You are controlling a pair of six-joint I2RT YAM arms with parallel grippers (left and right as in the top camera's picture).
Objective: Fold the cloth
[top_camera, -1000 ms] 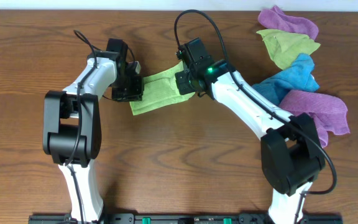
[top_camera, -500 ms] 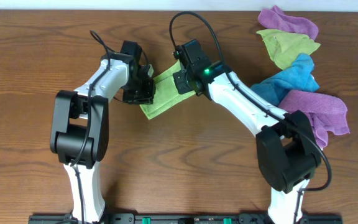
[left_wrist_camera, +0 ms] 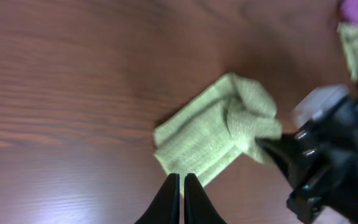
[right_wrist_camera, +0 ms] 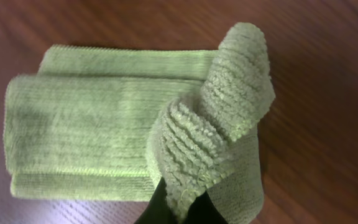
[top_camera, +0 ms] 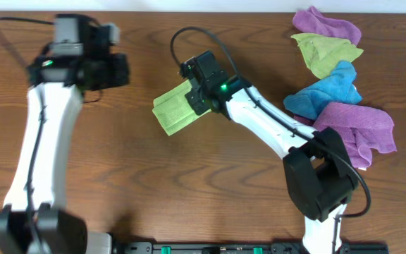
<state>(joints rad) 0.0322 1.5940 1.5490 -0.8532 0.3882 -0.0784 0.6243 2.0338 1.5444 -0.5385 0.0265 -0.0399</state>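
A lime green cloth (top_camera: 173, 109) lies folded into a small rectangle on the wooden table, left of centre. My right gripper (top_camera: 194, 99) is shut on its bunched right end, which it holds a little raised; in the right wrist view the cloth (right_wrist_camera: 104, 124) fills the frame and the pinched fold (right_wrist_camera: 185, 180) sits between my fingers. My left gripper (top_camera: 122, 70) is up at the far left, well clear of the cloth. In the left wrist view its fingers (left_wrist_camera: 182, 186) are shut and empty, with the cloth (left_wrist_camera: 216, 134) beyond them.
A heap of other cloths lies at the far right: purple (top_camera: 326, 25), lime green (top_camera: 326, 53), blue (top_camera: 330, 92) and another purple (top_camera: 361, 127). The right arm's black cable (top_camera: 189, 35) loops above the cloth.
My left gripper has lifted off the cloth's left end and swung away up and to the left. My right gripper has brought the cloth's right end a little to the left.
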